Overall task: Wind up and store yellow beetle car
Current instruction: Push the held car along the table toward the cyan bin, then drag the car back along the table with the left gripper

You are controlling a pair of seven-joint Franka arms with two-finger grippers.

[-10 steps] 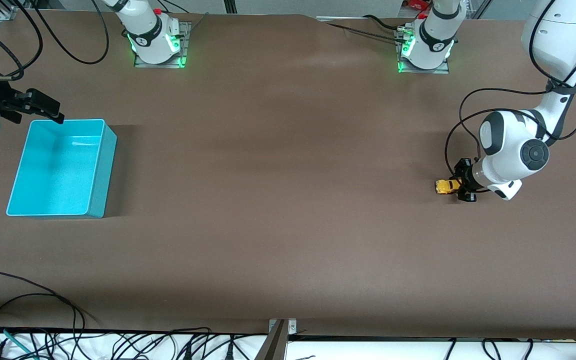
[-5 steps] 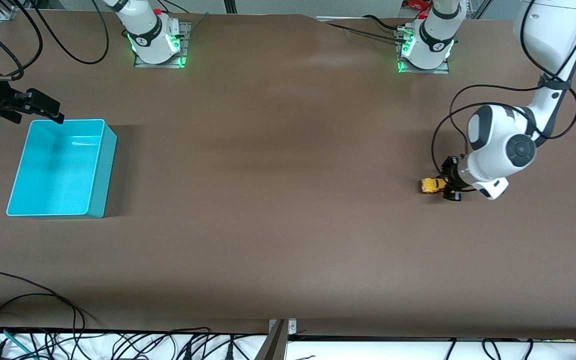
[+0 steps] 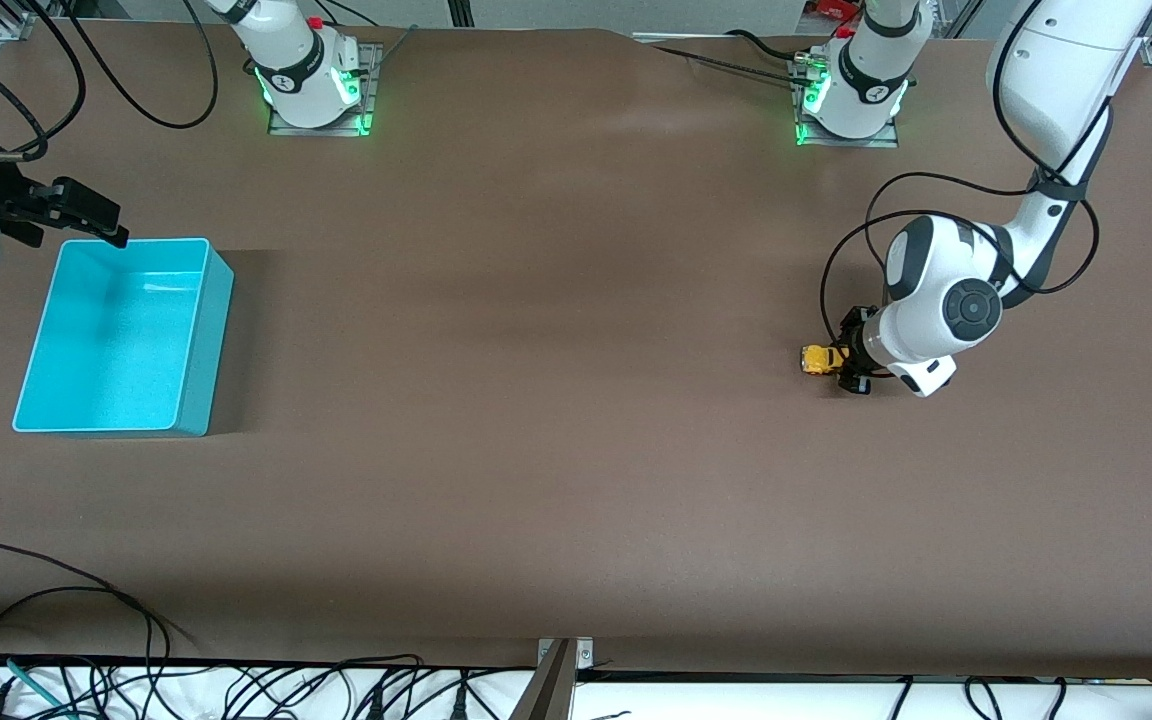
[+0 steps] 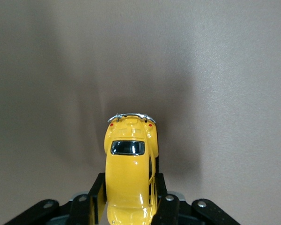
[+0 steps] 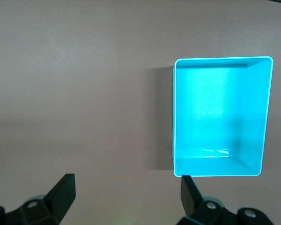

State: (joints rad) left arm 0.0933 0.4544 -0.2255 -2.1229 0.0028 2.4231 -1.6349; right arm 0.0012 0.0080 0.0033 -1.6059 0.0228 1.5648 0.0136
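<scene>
Left pincer (image 3: 839, 362): we see it clenched on the tiny bright-yellow beetle-shaped toy car (image 3: 818, 359), low on the brown worktop (image 3: 556, 400), well apart from the turquoise rectangular plastic bin (image 3: 198, 345).
Right pincer (image 5: 126, 197): waits spread wide, holding nothing, above the bin's edge.

The front camera sits high across the tabletop (image 3: 556, 400) and looks down toward both arm bases at its upper edge, taking in the whole brown surface. The left wrist camera looks along its own left claw (image 4: 129, 206) from very close, low over the tabletop, at the yellow car (image 4: 129, 164), which the front view (image 3: 818, 358) shares. The right wrist camera looks straight down from well above, past the right claw (image 5: 126, 197), at the turquoise bin (image 5: 220, 117), also seen from the front (image 3: 121, 335).
</scene>
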